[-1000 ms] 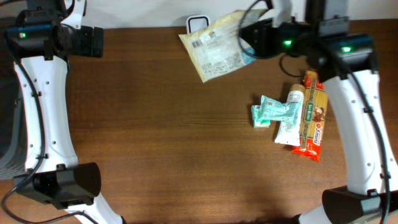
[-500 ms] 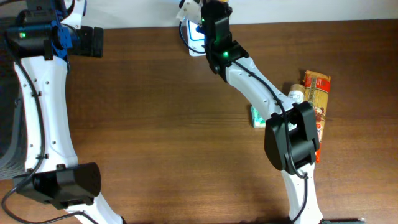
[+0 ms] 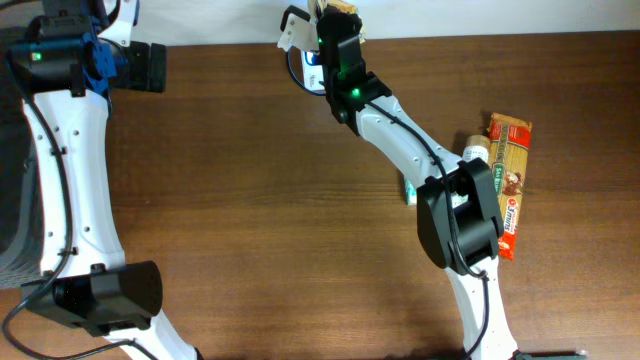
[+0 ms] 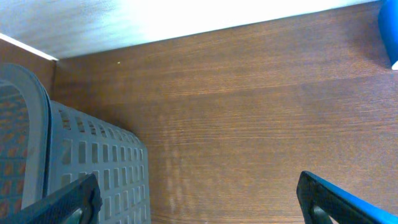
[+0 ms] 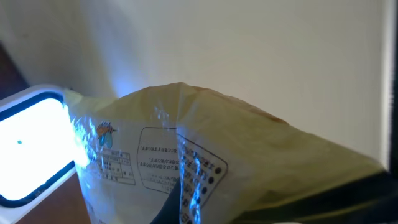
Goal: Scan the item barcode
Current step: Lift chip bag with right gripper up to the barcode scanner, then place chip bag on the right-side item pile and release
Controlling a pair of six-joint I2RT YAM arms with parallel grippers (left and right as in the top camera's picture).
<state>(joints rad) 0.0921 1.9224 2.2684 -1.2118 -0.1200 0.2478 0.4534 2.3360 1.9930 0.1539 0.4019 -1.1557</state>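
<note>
Two arms in view. Right gripper [image 3: 327, 24] clamped on yellow pouch [image 5: 217, 162], stretched to far table edge, left of centre, wall close behind. Pouch overlaps edge of white scanner [image 5: 28, 146], printed face lit blue. Left gripper [image 4: 199, 198] jaws wide apart, nothing between, far-left corner, grey basket [image 4: 93, 168] just beside at table [image 4: 249, 112] left edge. White tube [image 3: 472, 153], orange-red pack [image 3: 507, 185] bunched right side, touching. Wide stretch of wood between arms.
</note>
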